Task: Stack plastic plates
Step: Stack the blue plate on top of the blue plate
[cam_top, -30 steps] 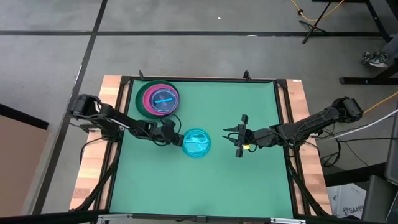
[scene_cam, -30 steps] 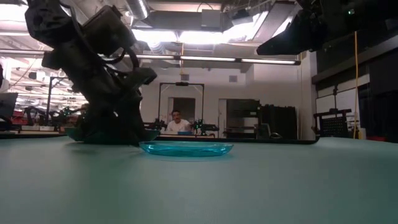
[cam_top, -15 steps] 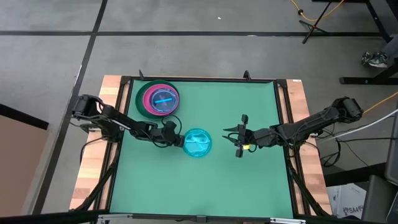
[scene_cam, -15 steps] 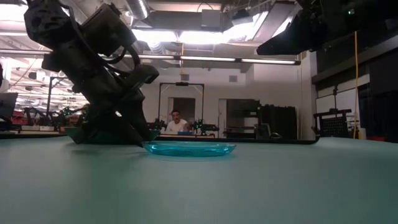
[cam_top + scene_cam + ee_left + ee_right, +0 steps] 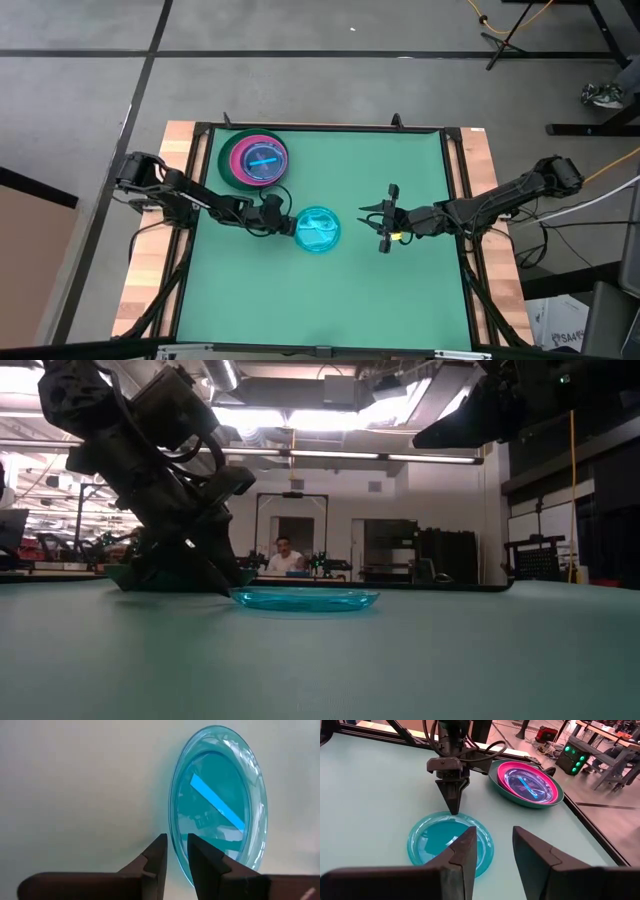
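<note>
Now left hand pinches cyan plate — rim.

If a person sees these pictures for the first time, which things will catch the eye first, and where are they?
A bright cyan plate lies alone near the middle of the green table, with the left gripper at its rim, jaws nearly shut. A colourful plate stack, pink and cyan on a dark green plate, sits at the far left corner. The right gripper hangs open to the plate's right.
</note>
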Motion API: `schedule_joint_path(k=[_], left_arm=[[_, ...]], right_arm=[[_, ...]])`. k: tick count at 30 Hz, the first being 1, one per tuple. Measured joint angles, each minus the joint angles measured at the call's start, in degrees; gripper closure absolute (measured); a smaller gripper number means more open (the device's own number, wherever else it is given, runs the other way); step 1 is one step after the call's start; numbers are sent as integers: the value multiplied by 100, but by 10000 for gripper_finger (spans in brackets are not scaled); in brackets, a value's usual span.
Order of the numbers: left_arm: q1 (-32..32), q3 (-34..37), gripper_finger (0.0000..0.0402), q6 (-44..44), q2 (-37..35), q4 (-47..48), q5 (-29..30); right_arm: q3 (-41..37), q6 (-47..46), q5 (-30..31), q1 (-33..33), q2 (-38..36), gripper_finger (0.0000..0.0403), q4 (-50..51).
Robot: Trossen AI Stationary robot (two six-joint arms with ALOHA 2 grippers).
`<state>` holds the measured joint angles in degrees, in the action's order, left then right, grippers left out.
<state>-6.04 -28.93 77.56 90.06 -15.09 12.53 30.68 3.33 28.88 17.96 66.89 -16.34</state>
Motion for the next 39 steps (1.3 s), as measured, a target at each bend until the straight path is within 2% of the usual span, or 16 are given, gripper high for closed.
schedule_joint_path(k=[15,39], left_arm=[[2,0,333,338,-2,2,-7],[2,4,333,485,-4,4,-365]], right_arm=[[0,0,0,1,0,283,0],[0,0,0,1,0,283,-2]])
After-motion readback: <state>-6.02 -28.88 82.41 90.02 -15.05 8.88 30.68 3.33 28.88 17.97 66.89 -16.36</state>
